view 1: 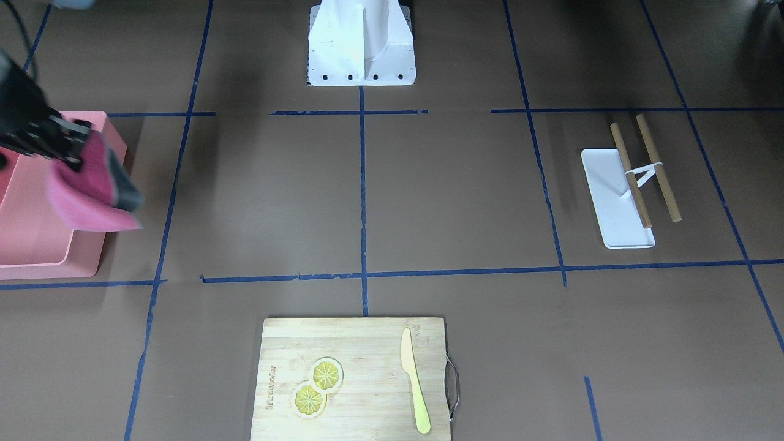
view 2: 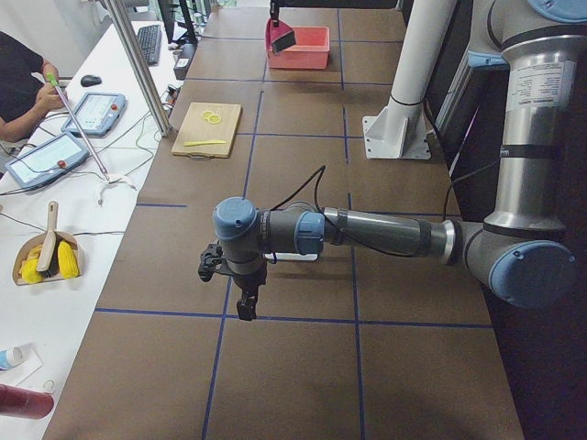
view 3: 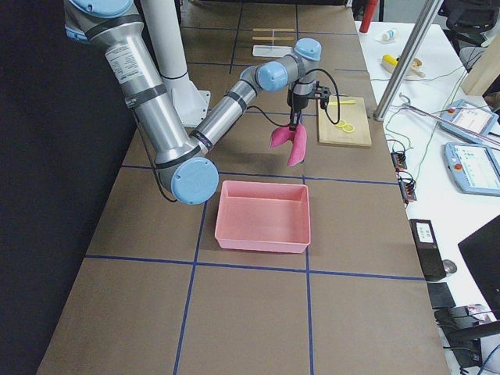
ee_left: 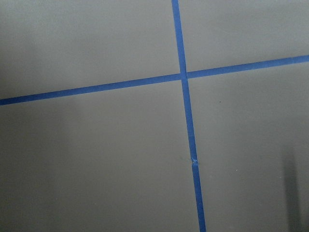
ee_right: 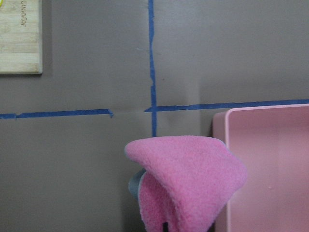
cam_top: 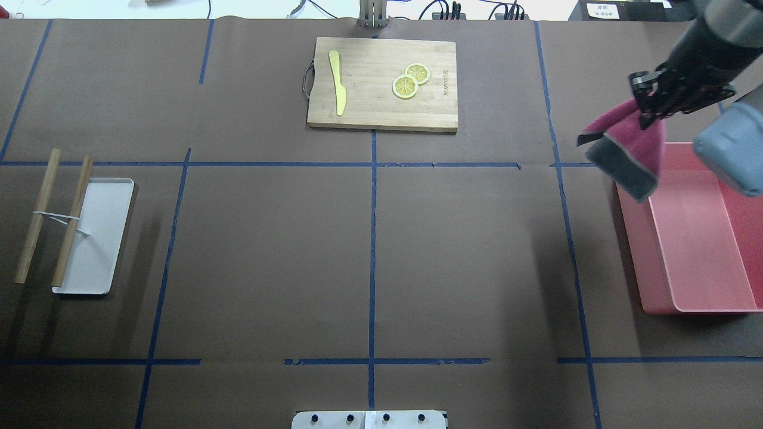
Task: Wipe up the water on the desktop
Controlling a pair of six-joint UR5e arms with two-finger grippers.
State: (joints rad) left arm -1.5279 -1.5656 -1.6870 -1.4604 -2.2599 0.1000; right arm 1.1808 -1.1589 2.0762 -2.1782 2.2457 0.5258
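Overhead exterior, dark-brown desktop (cam_top: pixel 268 250), blue tape grid (cam_top: pixel 372 238)

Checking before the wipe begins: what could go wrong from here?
1. The pink cloth hangs loose from the right gripper, held only at its top; it could slip out or snag the rim of the pink bin.
2. No water shows on the desktop, so the wipe might miss it.
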